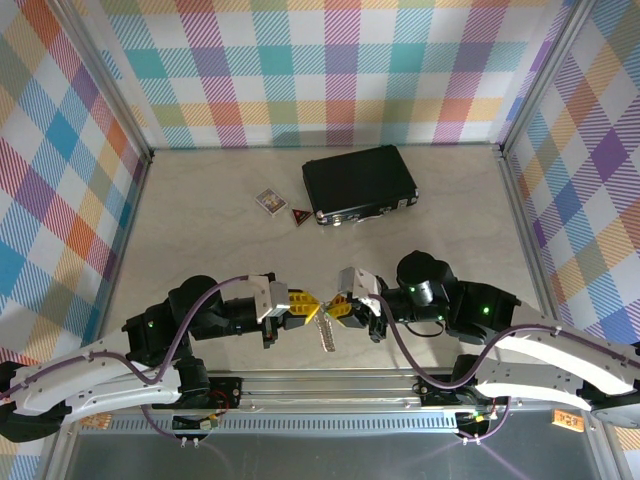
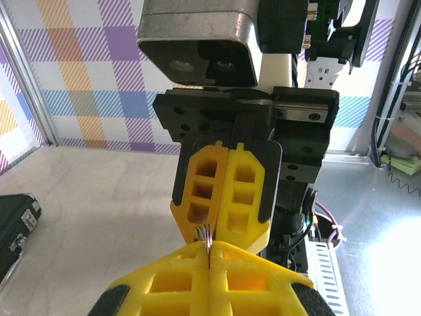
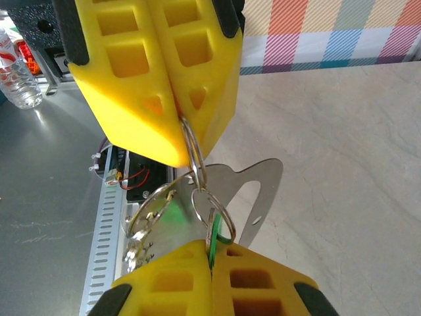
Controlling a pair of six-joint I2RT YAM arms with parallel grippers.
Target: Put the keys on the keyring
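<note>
Yellow left end effector (image 3: 187, 135) clamped on keyring (image 3: 263, 187), right end effector (image 3: 211, 263) clamped on green key (image 3: 215, 232)

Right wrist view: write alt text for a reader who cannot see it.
The left gripper, above, pinches a wire ring; the right gripper, below, pinches a green key. The silvery keyring hangs between them, over a beige table.

Both arms bend inward from their bases; the left gripper (image 1: 300, 306) and right gripper (image 1: 340, 306) face each other tip to tip, nearly touching; each has its yellow fingers (image 2: 171, 289) pressed closed.
</note>
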